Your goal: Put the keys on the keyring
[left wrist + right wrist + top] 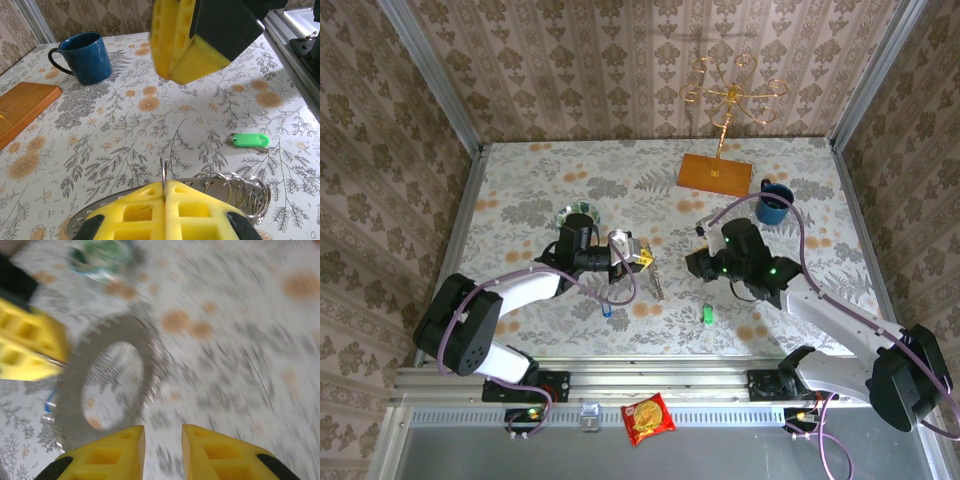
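2 keys unthreaded: green key (250,140), blue key (607,311) on table.
Your left gripper (165,192) pinches keyring (107,385); right gripper (162,440) narrowly parted, empty.

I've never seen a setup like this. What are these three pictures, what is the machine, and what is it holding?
These are two robot arms bolted at the near edge of a flower-patterned table. One picture looks down from above; the other two come from small cameras on each wrist, so the yellow blocks you see there are each hand's own fingers.

The left hand is shut, pinching a small wire ring on a flat grey keyring, with small wire rings beside its fingers. The right hand has a gap between its fingers and holds nothing; its picture is blurred.

On the table lie a green key, a blue key, a blue mug, a wooden board carrying a gold wire stand, and a small green-patterned bowl.
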Motion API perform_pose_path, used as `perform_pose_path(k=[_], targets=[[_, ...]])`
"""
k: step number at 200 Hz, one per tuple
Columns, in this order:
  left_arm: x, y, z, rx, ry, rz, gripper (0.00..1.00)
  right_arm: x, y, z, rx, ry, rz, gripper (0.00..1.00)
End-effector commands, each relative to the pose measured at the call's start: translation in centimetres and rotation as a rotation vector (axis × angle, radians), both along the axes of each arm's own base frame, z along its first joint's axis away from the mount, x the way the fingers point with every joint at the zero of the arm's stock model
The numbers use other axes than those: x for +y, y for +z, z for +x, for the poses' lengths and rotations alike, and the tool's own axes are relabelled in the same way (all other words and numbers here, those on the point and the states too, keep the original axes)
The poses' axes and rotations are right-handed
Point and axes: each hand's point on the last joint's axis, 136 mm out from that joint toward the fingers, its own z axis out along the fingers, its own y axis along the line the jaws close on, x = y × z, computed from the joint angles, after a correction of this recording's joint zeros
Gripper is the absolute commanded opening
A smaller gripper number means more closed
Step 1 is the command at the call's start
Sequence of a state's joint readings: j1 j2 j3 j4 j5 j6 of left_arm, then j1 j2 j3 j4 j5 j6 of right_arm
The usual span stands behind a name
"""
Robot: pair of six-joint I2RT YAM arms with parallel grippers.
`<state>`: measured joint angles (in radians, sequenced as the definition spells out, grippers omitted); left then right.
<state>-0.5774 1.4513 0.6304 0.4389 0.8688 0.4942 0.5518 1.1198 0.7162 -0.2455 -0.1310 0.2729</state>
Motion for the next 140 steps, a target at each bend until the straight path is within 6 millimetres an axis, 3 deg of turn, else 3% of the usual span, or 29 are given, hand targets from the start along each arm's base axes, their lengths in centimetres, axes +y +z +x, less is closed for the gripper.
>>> perform_pose_path(k=[1,21,41,83,140], targets=[[-0.4,1.8,0.3,-0.04,0.002,-0.012,0.0,-6.3,-5.8,-6.2,0.44,-0.425,-0.128,0.25],[-0.5,1.7,0.3,-0.029,0.011,0.006,0.0,-6.1,-7.3,-8.9,0.509,-0.425,-0.171,0.28],[-0.5,1.7,0.4,-0.025,0.018,0.014,0.0,-5.7,-8.3,-9.7,0.519,-0.396,-0.219,0.31],[-0.5,2.0,0.4,-0.041,0.014,0.013,0.0,-4.8,-9.6,-8.2,0.508,-0.311,-0.353,0.33],[-0.5,1.9,0.1,-0.041,0.009,0.024,0.0,-2.4,-10.5,-6.1,0.489,-0.226,-0.404,0.32]])
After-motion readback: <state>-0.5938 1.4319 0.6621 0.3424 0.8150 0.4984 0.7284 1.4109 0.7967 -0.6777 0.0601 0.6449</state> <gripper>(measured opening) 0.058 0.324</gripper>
